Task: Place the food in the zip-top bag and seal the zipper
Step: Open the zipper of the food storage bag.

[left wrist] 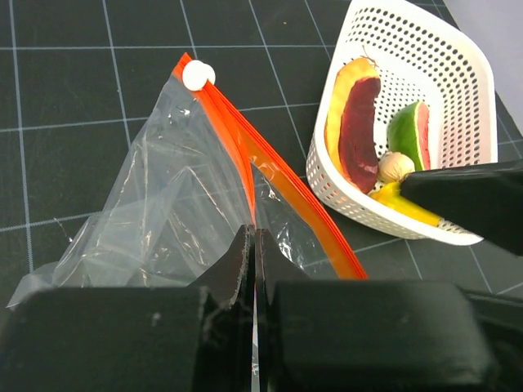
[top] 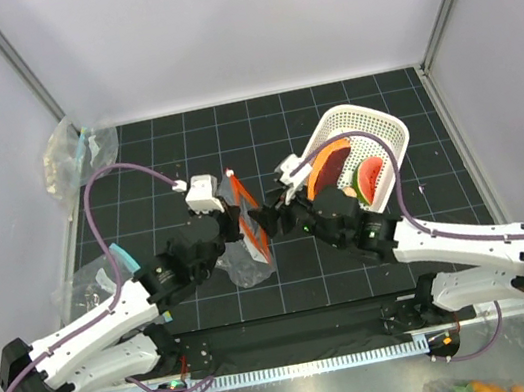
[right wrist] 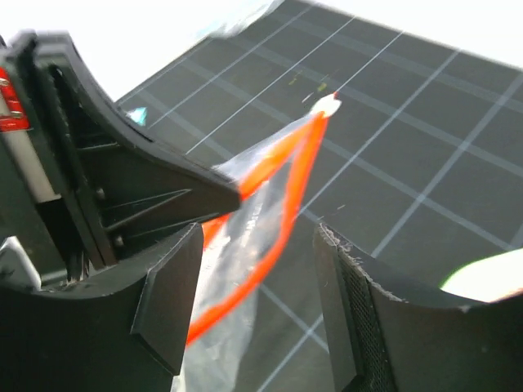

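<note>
Two claws meet at the zip-top bag (left wrist: 163, 212), which hangs above the bench (top: 181, 139) beside the white basket (left wrist: 458, 90). Your left claw (left wrist: 255, 245) is clamped tight on the bag's top edge. Your right claw (right wrist: 255, 237) has its jaws apart, straddling the red-orange zipper (left wrist: 286, 192) without pinching it. The food sits in the tilted basket: watermelon slice (left wrist: 413, 135), dark red piece (left wrist: 359, 122), peach ball (left wrist: 395, 167), lemon (left wrist: 400, 204).
</note>
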You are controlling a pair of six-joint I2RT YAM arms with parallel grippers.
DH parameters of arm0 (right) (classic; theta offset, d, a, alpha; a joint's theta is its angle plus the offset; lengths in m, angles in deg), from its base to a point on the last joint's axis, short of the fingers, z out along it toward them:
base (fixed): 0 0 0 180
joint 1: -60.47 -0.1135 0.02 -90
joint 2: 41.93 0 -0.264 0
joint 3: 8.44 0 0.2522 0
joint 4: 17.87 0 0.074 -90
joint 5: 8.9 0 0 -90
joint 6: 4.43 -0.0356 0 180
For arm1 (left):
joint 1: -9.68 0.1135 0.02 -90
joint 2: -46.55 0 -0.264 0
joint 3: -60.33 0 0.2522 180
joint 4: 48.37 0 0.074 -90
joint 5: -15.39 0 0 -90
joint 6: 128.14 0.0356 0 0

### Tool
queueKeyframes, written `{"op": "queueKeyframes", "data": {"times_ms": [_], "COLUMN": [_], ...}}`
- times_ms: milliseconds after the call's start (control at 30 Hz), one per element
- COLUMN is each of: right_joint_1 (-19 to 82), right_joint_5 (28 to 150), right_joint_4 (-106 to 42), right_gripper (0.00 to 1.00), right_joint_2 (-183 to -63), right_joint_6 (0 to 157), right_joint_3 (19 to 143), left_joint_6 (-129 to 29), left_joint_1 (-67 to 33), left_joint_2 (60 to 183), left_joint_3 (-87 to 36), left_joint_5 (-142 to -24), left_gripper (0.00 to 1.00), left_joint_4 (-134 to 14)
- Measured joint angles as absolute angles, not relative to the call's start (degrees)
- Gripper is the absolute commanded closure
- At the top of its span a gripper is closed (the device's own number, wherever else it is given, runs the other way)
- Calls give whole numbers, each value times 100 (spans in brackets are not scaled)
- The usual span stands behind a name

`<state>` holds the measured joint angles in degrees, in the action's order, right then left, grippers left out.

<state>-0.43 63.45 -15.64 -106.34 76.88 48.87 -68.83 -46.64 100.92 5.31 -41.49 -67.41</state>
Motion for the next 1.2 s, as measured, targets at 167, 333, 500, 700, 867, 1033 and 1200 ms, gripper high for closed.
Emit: {"op": "queueKeyframes", "data": {"times_ms": [167, 333, 500, 700, 867, 1033, 1200], "right_joint_1": [147, 363, 435, 435, 446, 475, 477], "right_joint_5": [6865, 7066, 7079, 6865, 6559, 6688, 7392], "right_joint_4": [-1791, -2183, -2462, -2504, -2567, -2543, -2347], "right_gripper": [45, 49, 53, 27, 37, 56, 88], "right_joint_2": [-11337, -11917, -12006, -11923, -11648, -11504, -11512], "right_joint_6": [7317, 7021, 6886, 6901, 6958, 7017, 7076], "right_joint_3": [5217, 5510, 5626, 5643, 5621, 5621, 5523], "left_joint_6": [-6673, -6505, -6461, -6444, -6400, -6335, -6315], "left_joint_1": [-4814, -4919, -4919, -4919, -4919, -4919, -4919], "left_joint_2": [10099, 10103, 10077, 9850, 9767, 9769, 9771], "left_joint_3": [531, 531, 531, 531, 531, 533, 533], "left_joint_5": [-3996, -3779, -3642, -3600, -3613, -3633, -3699], "left_gripper": [100, 100, 100, 100, 100, 100, 100], "left_joint_4": [-6734, -6734, -6734, -6701, -6601, -6572, -6537]}}
